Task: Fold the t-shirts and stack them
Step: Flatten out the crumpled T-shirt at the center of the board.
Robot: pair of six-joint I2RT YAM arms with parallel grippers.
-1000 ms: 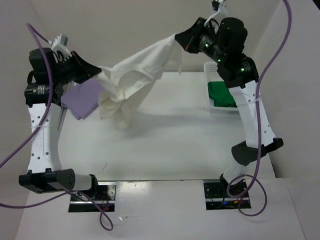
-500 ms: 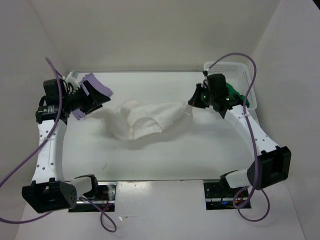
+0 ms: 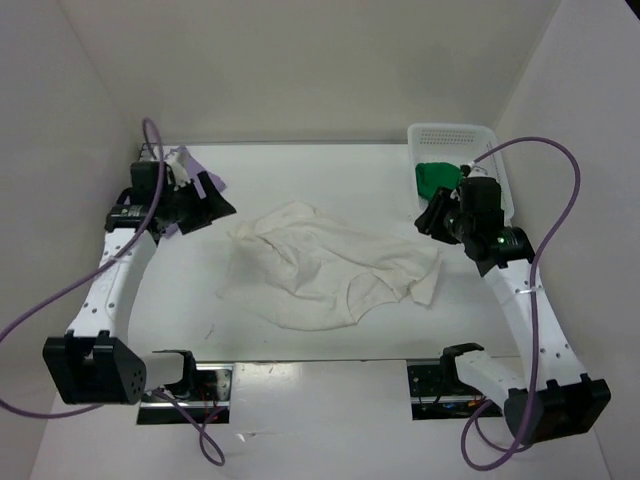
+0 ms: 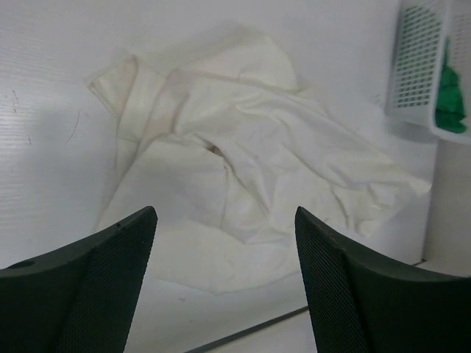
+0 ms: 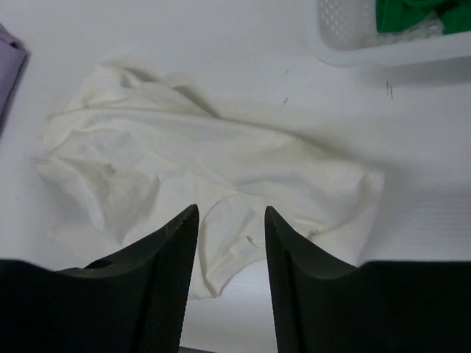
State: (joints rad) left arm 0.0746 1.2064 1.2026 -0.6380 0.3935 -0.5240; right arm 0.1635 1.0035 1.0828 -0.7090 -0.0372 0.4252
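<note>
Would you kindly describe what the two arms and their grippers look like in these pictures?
The left arm and right arm have white links with black joints. A purple cable loops loosely along each. The left gripper and right gripper each have two broad black fingers with finely dotted inner faces.

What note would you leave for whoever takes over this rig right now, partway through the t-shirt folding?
Left claw: open, empty.
Right claw: open, empty, beside the white basket.
White t-shirt: crumpled and unfolded, lying between the two claws.
Lavender t-shirt: far left by the left claw, partly hidden; fold state unclear.
Green t-shirt: bunched in the basket.
Done: no stack visible.
Left: flatten and fold the white one, take out and fold the green one, stack all three.
</note>
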